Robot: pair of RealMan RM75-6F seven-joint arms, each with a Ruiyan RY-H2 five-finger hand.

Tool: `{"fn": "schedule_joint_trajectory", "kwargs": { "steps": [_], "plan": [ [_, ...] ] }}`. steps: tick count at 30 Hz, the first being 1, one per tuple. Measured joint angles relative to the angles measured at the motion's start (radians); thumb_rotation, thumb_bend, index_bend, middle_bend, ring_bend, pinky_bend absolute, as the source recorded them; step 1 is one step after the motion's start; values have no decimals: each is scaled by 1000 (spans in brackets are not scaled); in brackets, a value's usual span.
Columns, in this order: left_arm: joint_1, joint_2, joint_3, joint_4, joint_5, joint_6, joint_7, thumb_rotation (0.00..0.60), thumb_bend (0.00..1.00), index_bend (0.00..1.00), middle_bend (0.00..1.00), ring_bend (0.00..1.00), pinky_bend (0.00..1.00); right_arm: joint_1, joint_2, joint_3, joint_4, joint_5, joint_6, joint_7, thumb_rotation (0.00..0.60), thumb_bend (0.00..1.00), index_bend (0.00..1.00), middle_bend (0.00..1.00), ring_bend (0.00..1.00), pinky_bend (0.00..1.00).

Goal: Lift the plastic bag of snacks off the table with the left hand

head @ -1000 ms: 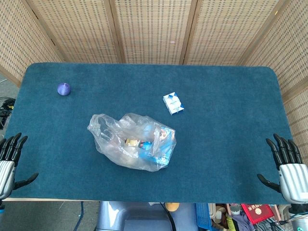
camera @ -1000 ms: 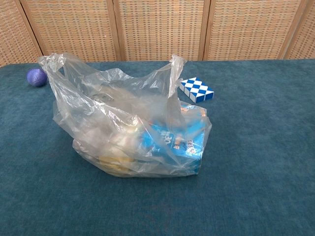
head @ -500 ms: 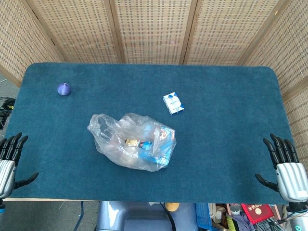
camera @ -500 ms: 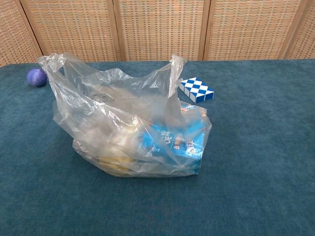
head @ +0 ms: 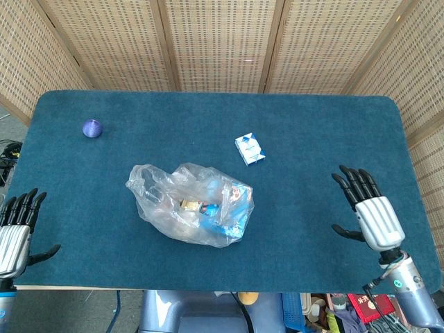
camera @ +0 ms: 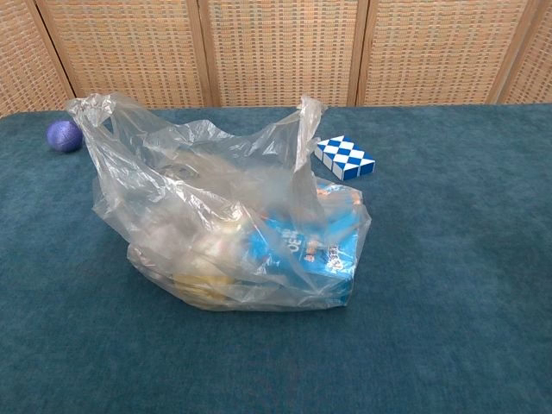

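Observation:
A clear plastic bag of snacks (head: 192, 205) (camera: 228, 220) lies on the blue table (head: 312, 139), with a blue packet and yellow items showing through it. Its two handles stand up in the chest view. My left hand (head: 15, 232) hovers at the table's front left corner, fingers spread, holding nothing, well left of the bag. My right hand (head: 371, 211) is over the table's right side, fingers spread and empty, far from the bag. Neither hand shows in the chest view.
A purple ball (head: 92, 128) (camera: 63, 134) sits at the far left. A blue-and-white checkered block (head: 249, 149) (camera: 344, 156) lies behind and right of the bag. Wicker screens (head: 222, 41) close off the back and sides.
My right hand has moved left from the front right corner onto the table's right side. The left hand shifted only slightly. The bag has not moved.

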Motion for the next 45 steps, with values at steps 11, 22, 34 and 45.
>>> {"fn": "schedule_joint_trajectory", "kwargs": {
  "steps": [11, 22, 34, 45],
  "plan": [
    [-25, -15, -32, 34, -50, -25, -34, 600, 149, 0, 0, 0, 0, 218, -144, 69, 54, 6, -188, -32, 600, 0, 0, 0, 0, 0],
    [-34, -2, -40, 29, -80, -45, -59, 600, 150, 0, 0, 0, 0, 369, -304, 106, 131, 53, -297, -114, 600, 0, 0, 0, 0, 0],
    [-45, 10, -49, 25, -130, -68, -60, 600, 151, 0, 0, 0, 0, 473, -490, 127, 274, 86, -313, -107, 600, 0, 0, 0, 0, 0],
    [-54, 6, -52, 25, -160, -81, -44, 600, 151, 0, 0, 0, 0, 562, -659, 226, 399, 113, -195, 12, 600, 0, 0, 0, 0, 0]
  ]
}}
